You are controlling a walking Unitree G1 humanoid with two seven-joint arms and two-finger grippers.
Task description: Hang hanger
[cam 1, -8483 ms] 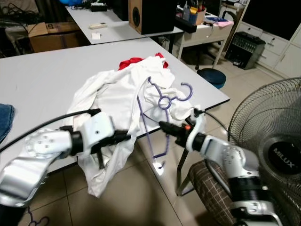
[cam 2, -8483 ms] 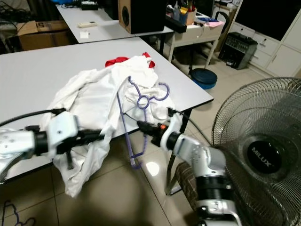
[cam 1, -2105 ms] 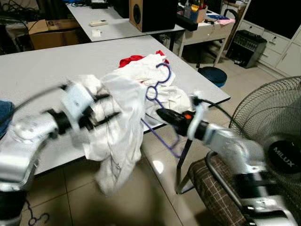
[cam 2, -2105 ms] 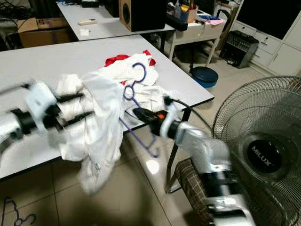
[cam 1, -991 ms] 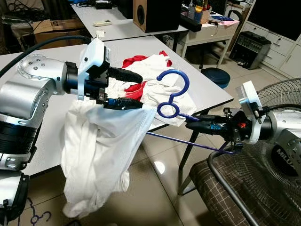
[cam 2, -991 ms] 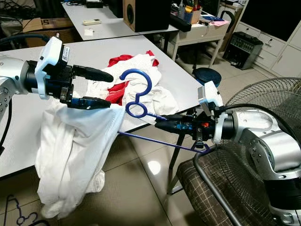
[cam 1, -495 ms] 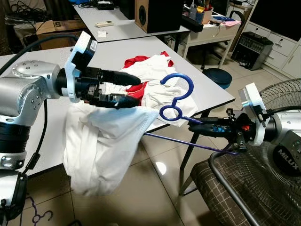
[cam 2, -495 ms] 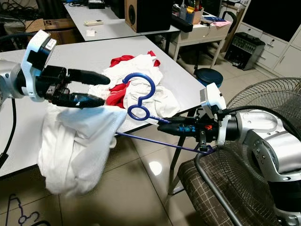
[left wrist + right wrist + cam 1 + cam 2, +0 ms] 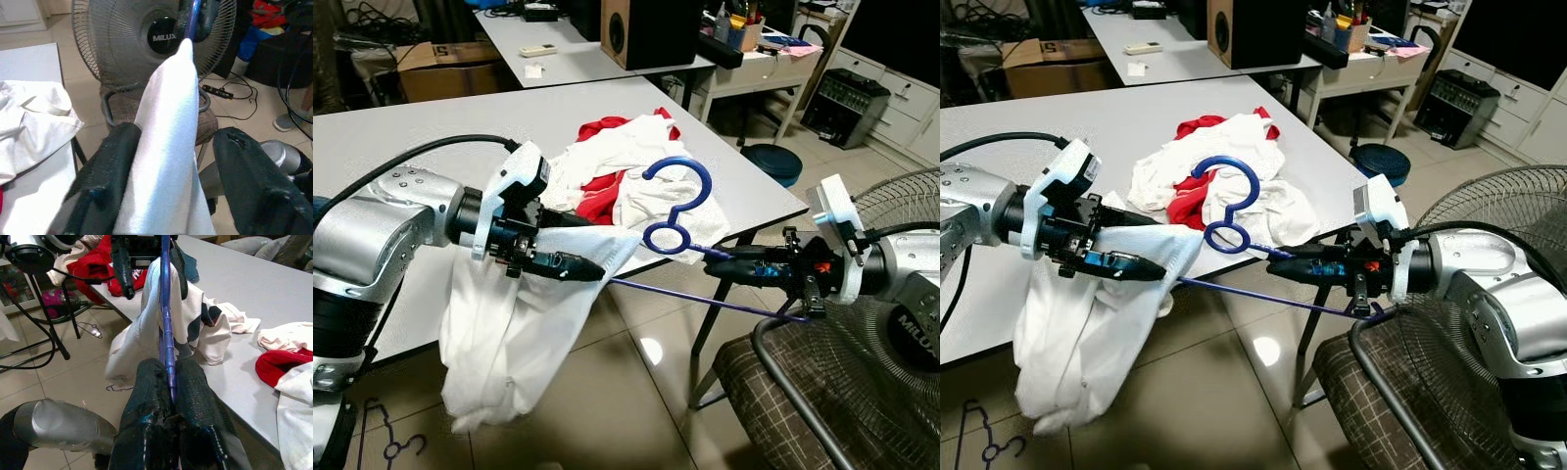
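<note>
Since the earliest pictures the left gripper [image 9: 570, 257] has been raised just off the grey table's near edge, and the white garment [image 9: 509, 333] has been carried closer to the blue hanger [image 9: 675, 201]. The garment is draped between the left gripper's two spread fingers; whether those fingers actually grip the cloth cannot be told from the left wrist view. A fold of the fabric is seen over the end of the hanger's long lower bar just off the table's near edge. The hanger is held out over the table's near right corner, hook up, its wire pinched between the pressed-together fingers of the right gripper [image 9: 720, 258]. A heap of red and white clothes [image 9: 626, 166] is left on the table near that corner, and a Milux pedestal fan [image 9: 161, 36] is seen well off the table on the robot's right. The task is judged to be at an early stage: the hanger has been lifted, but the garment has been threaded onto only one end of it and no rail is seen for hanging.
</note>
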